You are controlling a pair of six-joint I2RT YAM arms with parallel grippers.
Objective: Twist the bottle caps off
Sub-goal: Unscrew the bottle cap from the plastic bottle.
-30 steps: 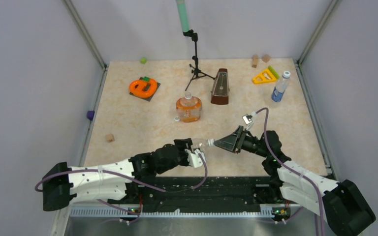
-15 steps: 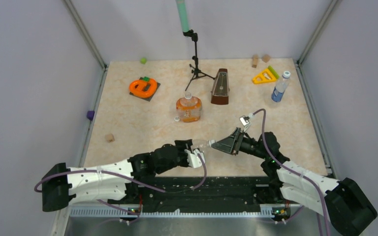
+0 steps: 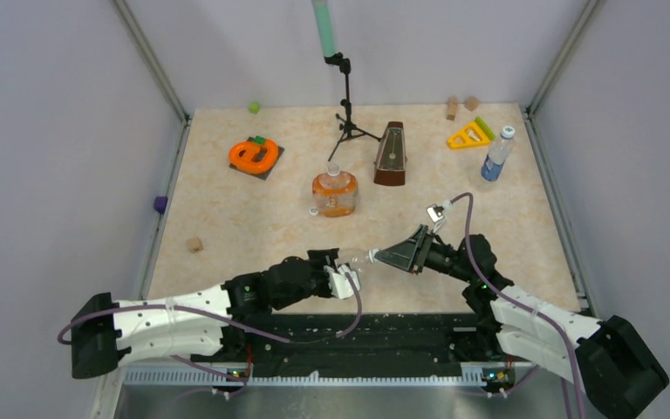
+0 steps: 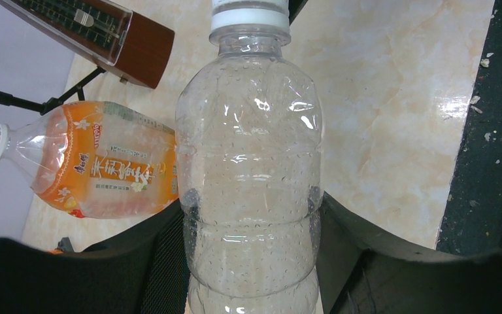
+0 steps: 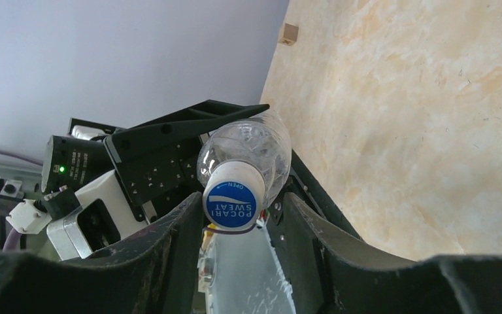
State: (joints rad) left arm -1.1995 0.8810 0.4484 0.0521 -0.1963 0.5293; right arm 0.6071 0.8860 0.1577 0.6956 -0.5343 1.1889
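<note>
The left hand (image 4: 251, 255) is closed on the lower body of the plain clear plastic bottle (image 4: 248, 150), with both fingers pressed against its sides. The bottle is held off the bench (image 3: 244, 231). It lies level, its long axis running roughly along the near edge and its neck pointed toward the right arm.

The right hand (image 5: 240, 219) is set narrowly apart around the round cap with white sides and a blue printed top (image 5: 234, 203), which is seated on the neck. A slim gap is seen at one side, and whether the pads press on the cap cannot be told.

The black front rail (image 3: 375, 330) lies just on the near side of both hands. Bare bench is seen ahead of the held bottle as far as the squat bottle with an orange label (image 3: 335, 194). That bottle stands upright with its threaded neck uncapped, and a small white cap (image 3: 313, 210) lies just beside its base. The brown metronome (image 3: 391, 154) stands beyond it. The clear bottle with a blue label (image 3: 495, 155) stands well apart near the right edge, capped.
</note>
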